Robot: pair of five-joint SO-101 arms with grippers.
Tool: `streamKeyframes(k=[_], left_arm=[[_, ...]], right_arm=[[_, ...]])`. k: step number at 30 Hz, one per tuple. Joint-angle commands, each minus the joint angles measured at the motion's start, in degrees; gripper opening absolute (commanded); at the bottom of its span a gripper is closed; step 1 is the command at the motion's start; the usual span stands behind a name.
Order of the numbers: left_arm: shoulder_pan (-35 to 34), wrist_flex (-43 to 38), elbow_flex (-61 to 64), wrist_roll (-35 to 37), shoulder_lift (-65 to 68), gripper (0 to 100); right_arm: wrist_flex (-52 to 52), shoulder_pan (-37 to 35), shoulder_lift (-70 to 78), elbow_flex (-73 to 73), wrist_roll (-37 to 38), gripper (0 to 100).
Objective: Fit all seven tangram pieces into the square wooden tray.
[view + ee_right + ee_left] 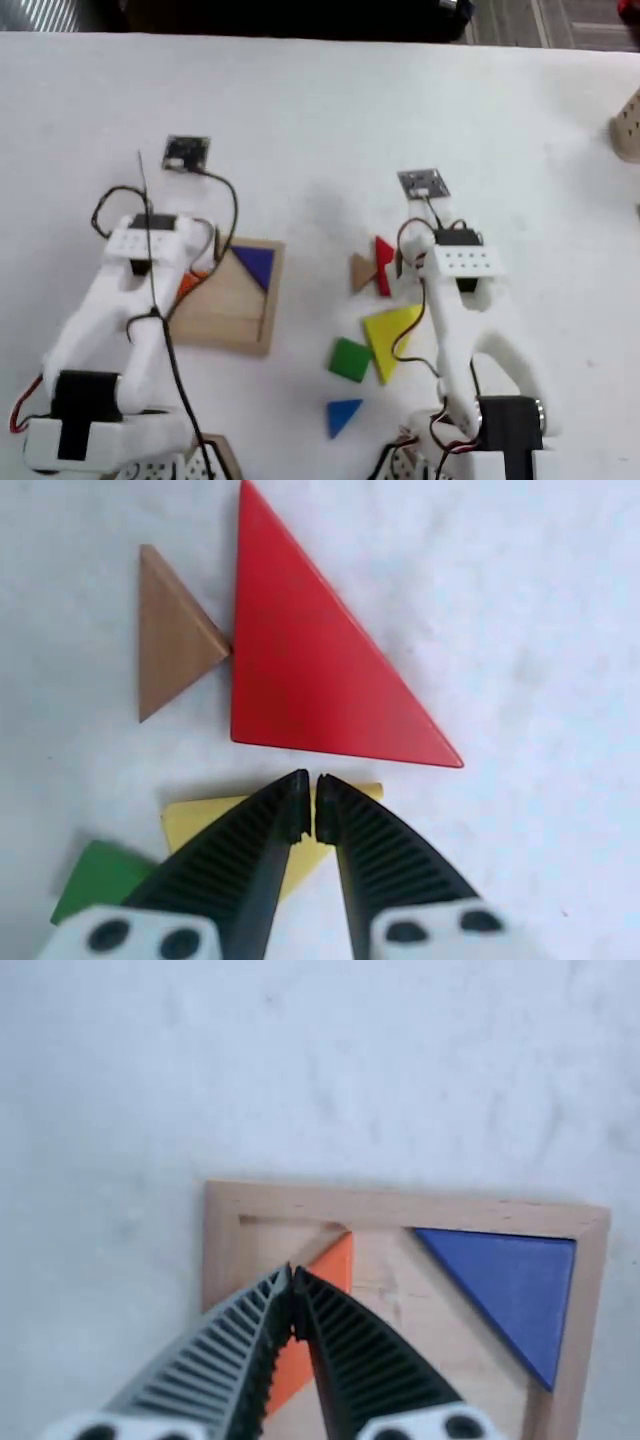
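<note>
The square wooden tray (pixel 240 325) (pixel 224 1220) lies on the white table and holds a dark blue triangle (pixel 255 264) (pixel 512 1280) and an orange piece (pixel 188 286) (pixel 330 1265). My left gripper (pixel 294 1278) is shut and hovers over the orange piece, with nothing between its fingers. On the table to the right lie a red triangle (pixel 384 265) (pixel 310 675), a brown triangle (pixel 361 271) (pixel 170 635), a yellow triangle (pixel 390 335) (pixel 205 818), a green square (pixel 350 359) (pixel 95 875) and a small blue triangle (pixel 342 415). My right gripper (pixel 308 785) is shut, empty, above the yellow triangle's edge near the red one.
Two small circuit boards (pixel 186 152) (pixel 423 184) are mounted on the ends of the arms, with cables running to them. A pegged wooden block (pixel 627 125) stands at the right edge. A wooden item (pixel 215 455) sits by the left arm's base.
</note>
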Motion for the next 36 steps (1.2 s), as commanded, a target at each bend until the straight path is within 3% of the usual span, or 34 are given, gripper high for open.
streamKeyframes(k=[1,8,15,19,29,36], left_arm=[[-1.45,-3.08,-0.7,0.79,-1.98,2],[-2.24,0.35,-7.12,0.44,9.01,2],[-2.24,5.27,-7.91,0.35,10.07,2],[-1.63,8.26,-6.24,0.35,9.36,2],[-1.54,5.27,2.37,-2.11,-0.84,2],[6.2,4.66,6.15,-4.04,-2.51,2]], right_arm=[[-0.92,-0.75,-2.51,-0.26,1.14,1.8],[-0.92,-0.66,-2.51,-0.26,1.14,1.8],[-0.92,-0.31,-2.51,-0.26,2.29,1.8],[-0.92,-0.31,-2.51,-0.26,2.46,1.8],[-0.92,-0.31,-2.51,-0.26,2.55,1.8],[-0.92,-0.48,-2.51,-0.26,2.55,1.8]])
